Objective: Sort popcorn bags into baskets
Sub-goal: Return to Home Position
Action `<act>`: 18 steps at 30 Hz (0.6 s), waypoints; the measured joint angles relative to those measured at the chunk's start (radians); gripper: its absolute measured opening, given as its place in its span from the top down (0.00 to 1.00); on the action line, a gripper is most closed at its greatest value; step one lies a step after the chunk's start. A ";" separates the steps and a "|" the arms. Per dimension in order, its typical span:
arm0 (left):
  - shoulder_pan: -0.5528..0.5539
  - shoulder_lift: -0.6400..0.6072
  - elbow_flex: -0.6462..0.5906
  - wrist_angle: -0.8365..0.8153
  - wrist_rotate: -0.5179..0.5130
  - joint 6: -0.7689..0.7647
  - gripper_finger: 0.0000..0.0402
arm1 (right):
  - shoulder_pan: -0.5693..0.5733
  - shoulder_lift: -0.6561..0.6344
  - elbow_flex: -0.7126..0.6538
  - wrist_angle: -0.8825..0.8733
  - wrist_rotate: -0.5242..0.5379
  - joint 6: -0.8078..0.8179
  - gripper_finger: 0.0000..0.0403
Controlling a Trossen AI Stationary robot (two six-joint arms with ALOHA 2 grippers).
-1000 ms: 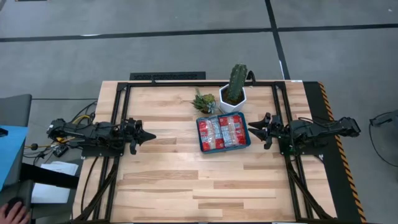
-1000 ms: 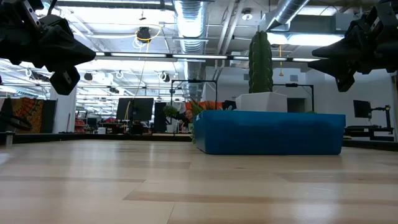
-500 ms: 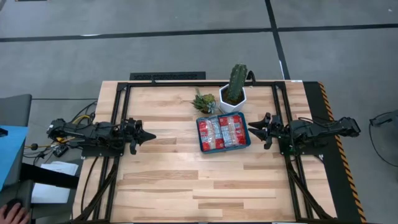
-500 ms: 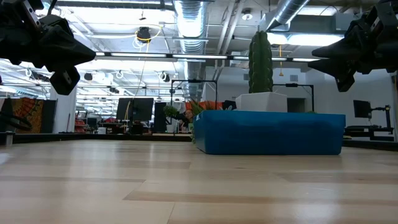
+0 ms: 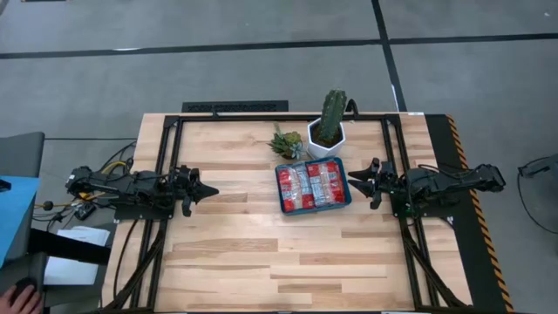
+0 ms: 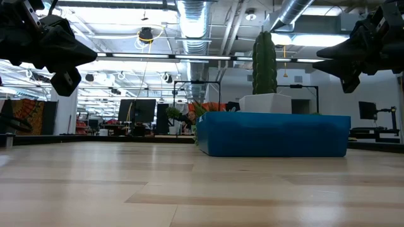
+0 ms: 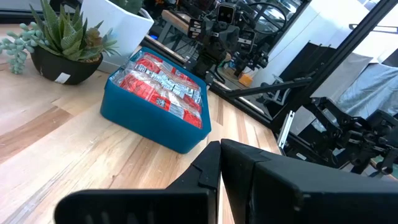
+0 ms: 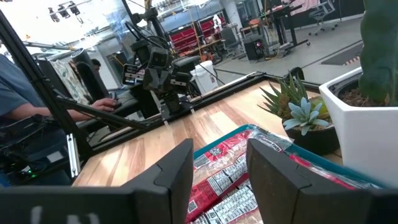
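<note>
On your desk (image 5: 235, 253), the blue tray (image 5: 316, 209) of popcorn bags (image 5: 310, 186) lies just beside your right pincer (image 5: 353, 180), fingers apart, and well away from your left pincer (image 5: 212, 189), fingers together.

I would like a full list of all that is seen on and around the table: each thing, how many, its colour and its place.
bags: several, exact count unclear, red, lying flat in the tray
tray: one, teal-blue, right of the table's middle
cactus: one, green, in a white pot at the tray's far side
succulent: one, green, left of the pot
table: one, light wood
person: one, blue sleeve, off the table beyond the left arm
left hand: one, dark, shut, near the table's left edge
right hand: one, dark, open, just right of the tray
</note>
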 joint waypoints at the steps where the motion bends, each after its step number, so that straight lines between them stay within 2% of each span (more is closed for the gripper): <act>1: 0.000 0.000 0.000 0.000 0.000 0.000 1.00 | 0.000 0.000 0.000 0.000 0.000 0.000 0.58; 18: 0.000 0.000 0.000 0.000 0.000 0.000 1.00 | 0.000 0.000 0.000 0.000 0.000 0.000 0.56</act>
